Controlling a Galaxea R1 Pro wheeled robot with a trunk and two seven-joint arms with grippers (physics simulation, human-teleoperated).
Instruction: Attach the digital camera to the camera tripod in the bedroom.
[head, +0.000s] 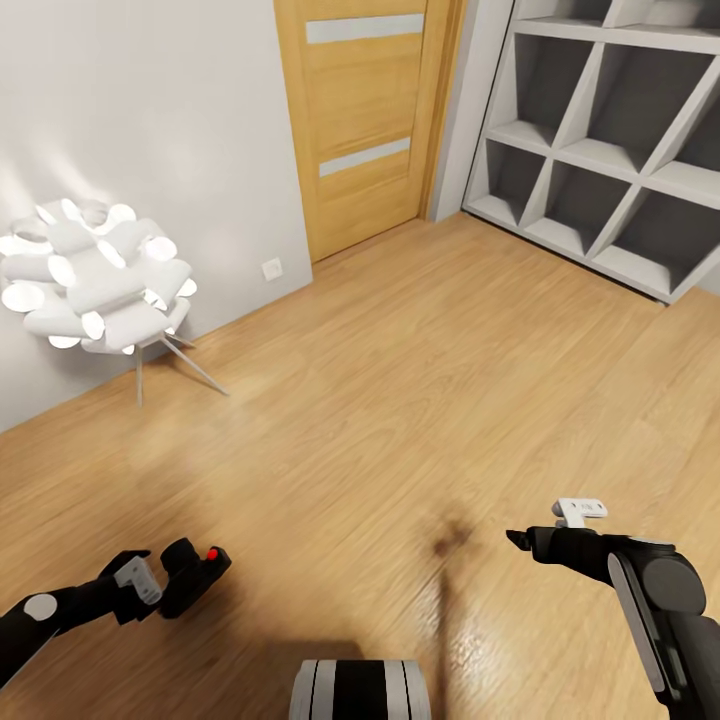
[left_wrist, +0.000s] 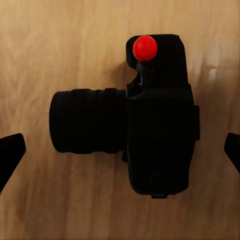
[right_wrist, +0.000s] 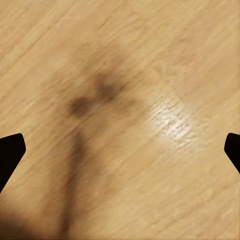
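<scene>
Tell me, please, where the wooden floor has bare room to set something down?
The broad stretch of light wood plank floor between the white petal-shaped lamp and the grey cube shelf is bare. So is the patch between the left gripper, with the small black digital camera, and the right gripper. It is crowded only around the lamp's thin legs.

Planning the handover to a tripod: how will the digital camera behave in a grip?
The digital camera looks rigid and blocky, so it probably won't flex. Its lens sticks out to one side, so weight may sit off-centre and twist it. The smooth black body could slip between the left gripper's fingers.
</scene>
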